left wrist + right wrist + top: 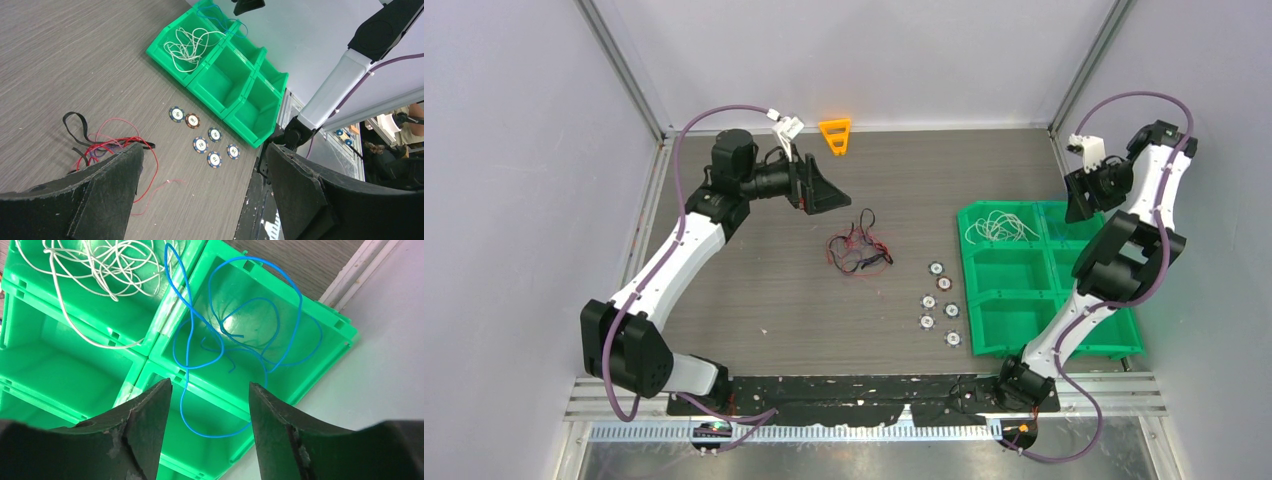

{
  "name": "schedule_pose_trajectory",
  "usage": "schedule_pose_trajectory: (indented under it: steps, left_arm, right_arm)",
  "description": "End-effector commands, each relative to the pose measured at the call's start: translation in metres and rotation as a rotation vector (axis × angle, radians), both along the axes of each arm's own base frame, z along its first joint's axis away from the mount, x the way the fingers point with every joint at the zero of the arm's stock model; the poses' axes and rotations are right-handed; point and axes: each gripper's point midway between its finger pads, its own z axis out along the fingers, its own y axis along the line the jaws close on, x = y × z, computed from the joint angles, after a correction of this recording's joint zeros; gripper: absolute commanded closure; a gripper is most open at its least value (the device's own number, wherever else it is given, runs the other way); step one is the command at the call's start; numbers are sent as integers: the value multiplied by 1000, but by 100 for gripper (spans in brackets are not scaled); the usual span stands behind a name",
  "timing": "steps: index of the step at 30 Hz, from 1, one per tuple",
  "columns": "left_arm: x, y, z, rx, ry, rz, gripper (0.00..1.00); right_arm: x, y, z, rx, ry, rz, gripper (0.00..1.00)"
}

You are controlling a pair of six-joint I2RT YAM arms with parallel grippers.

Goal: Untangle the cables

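Observation:
A tangle of red and black cables [859, 250] lies on the table's middle; in the left wrist view it [107, 142] sits beside my left finger. A white cable [999, 228] lies coiled in a back compartment of the green bin tray [1014, 320]. A blue cable [240, 325] lies looped over the neighbouring compartment and its divider. My left gripper [824, 195] is open and empty, raised behind the tangle; its jaws [205, 170] stand wide apart. My right gripper [210, 390] is open and empty just above the blue cable.
Several poker chips [939, 300] lie between the tangle and the tray, also in the left wrist view [205, 142]. An orange triangular piece [835, 135] stands at the back edge. Frame posts and walls close in the table.

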Motion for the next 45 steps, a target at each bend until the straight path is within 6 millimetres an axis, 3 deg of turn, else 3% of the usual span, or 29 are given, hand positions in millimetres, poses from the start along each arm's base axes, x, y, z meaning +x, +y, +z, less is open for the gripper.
schedule_pose_trajectory:
  steps: [1, 5, 15, 24, 27, 35, 39, 42, 45]
  left_arm:
    - [-3, -2, 0, -1, -8, -24, 5]
    - [0, -3, 0, -1, -4, -22, 5]
    - [4, -5, -9, 8, 27, -30, 5]
    - [8, -6, -16, 19, 56, -24, 5]
    - [9, -6, -20, 25, 65, -22, 5]
    - [12, -7, -23, 33, 79, -21, 5]
    - [14, -8, -23, 32, 79, -21, 6]
    - [15, -8, -21, 30, 75, -20, 6]
    - [15, -8, -17, 25, 65, -22, 6]
  right_arm:
    - [6, 3, -5, 36, 14, -30, 36]
    - [1, 6, -26, 51, 68, -33, 36]
    - [5, 5, -57, 55, 120, -23, 39]
    - [22, -10, -87, -17, 136, -16, 90]
    - [26, -10, -97, -40, 154, -3, 94]
    - [23, -16, -131, -94, 232, 30, 95]
    - [18, -18, -133, -115, 247, 46, 93]
    - [17, -15, -120, -107, 230, 50, 65]
    - [19, -10, -92, -103, 181, 54, 49]
